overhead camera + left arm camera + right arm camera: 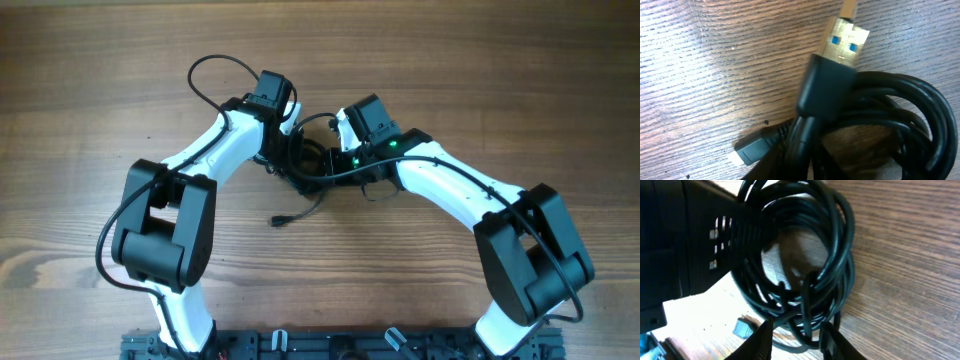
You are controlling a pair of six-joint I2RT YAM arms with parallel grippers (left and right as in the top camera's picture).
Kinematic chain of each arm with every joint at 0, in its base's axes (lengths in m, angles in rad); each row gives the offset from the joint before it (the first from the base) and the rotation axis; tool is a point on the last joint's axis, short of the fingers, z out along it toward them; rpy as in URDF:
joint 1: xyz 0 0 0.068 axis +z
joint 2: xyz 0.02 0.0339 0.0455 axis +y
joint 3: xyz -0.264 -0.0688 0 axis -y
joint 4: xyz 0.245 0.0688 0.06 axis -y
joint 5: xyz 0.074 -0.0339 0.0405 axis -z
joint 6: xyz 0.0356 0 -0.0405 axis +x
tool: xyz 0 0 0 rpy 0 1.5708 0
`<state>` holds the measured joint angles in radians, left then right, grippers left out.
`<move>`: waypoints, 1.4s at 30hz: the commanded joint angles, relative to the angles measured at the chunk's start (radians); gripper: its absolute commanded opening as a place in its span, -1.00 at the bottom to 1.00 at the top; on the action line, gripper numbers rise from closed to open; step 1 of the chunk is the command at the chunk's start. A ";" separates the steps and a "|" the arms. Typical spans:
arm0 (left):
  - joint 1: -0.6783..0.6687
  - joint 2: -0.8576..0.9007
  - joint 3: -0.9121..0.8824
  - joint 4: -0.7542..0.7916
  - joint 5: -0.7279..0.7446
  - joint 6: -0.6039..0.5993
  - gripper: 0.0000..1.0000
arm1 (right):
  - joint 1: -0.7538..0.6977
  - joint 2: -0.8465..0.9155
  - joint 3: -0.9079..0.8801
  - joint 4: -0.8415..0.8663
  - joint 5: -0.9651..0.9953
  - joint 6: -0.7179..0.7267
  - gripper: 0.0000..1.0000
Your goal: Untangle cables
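The cables point(305, 165) lie as a black coiled bundle on the wooden table, between my two wrists. In the left wrist view a USB plug point(847, 40) with a black housing lies across the coils point(900, 110), and a small plug point(747, 152) lies on the wood beside them. My left gripper point(290, 135) hangs over the bundle's left side, its fingertips showing at the bottom of the left wrist view. My right gripper point(797, 337) has its two fingers around the lower strands of the coil point(805, 255), still part open. One loose plug end point(278, 220) trails toward the front.
The left arm's black gripper body point(690, 240) fills the upper left of the right wrist view, close against the coil. A thicker arm wire point(215, 65) loops behind the left wrist. The arm bases' rail point(300, 345) runs along the table's front edge.
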<state>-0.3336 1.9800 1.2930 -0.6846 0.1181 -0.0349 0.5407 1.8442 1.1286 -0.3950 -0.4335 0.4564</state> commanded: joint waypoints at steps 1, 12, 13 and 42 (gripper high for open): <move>0.006 0.015 -0.010 -0.001 -0.049 0.004 -0.38 | 0.006 0.019 0.008 -0.002 0.098 0.073 -0.41; 0.007 -0.019 0.136 -0.256 0.066 -0.031 0.09 | 0.006 0.021 0.008 -0.009 0.097 0.094 -0.42; 0.007 -0.026 0.139 -0.266 0.072 -0.064 0.19 | 0.006 0.022 0.008 -0.011 0.091 0.098 -0.42; 0.009 0.052 0.131 -0.245 -0.196 -0.260 -0.82 | 0.089 0.032 0.008 -0.003 0.106 0.182 -0.42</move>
<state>-0.3336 2.0121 1.4208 -0.9314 0.0074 -0.3012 0.6212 1.8484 1.1286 -0.4023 -0.3763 0.6052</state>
